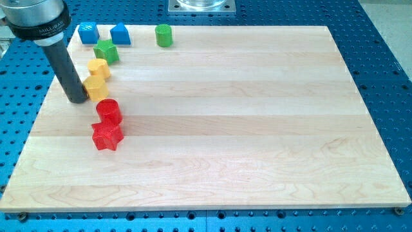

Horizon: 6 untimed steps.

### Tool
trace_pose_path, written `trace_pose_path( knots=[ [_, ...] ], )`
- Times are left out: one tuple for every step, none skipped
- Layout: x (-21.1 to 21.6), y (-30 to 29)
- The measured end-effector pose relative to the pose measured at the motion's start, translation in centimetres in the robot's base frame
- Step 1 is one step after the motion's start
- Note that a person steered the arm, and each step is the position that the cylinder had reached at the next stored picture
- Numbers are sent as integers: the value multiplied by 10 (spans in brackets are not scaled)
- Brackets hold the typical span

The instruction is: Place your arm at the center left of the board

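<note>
My dark rod comes down from the view's top left and my tip [77, 100] rests on the wooden board [225, 129] near its left edge, a little above mid-height. It touches or nearly touches the left side of a yellow block [96, 88]. A second yellow block [98, 67] lies just above that one. A red cylinder [109, 111] and a red star-shaped block [106, 136] lie below and right of my tip.
A green star-shaped block [106, 51], two blue blocks [88, 32] [120, 34] and a green cylinder [164, 35] lie along the view's top left. Blue perforated table [386, 64] surrounds the board. A metal mount [201, 6] sits at the top.
</note>
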State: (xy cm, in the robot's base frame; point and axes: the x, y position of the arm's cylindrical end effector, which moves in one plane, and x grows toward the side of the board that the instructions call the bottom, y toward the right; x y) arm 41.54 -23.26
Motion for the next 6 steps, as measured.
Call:
trace_pose_path(
  knots=[
    [0, 42],
    [1, 80],
    [17, -39],
    [10, -68],
    [-9, -68],
    [-14, -68]
  ],
)
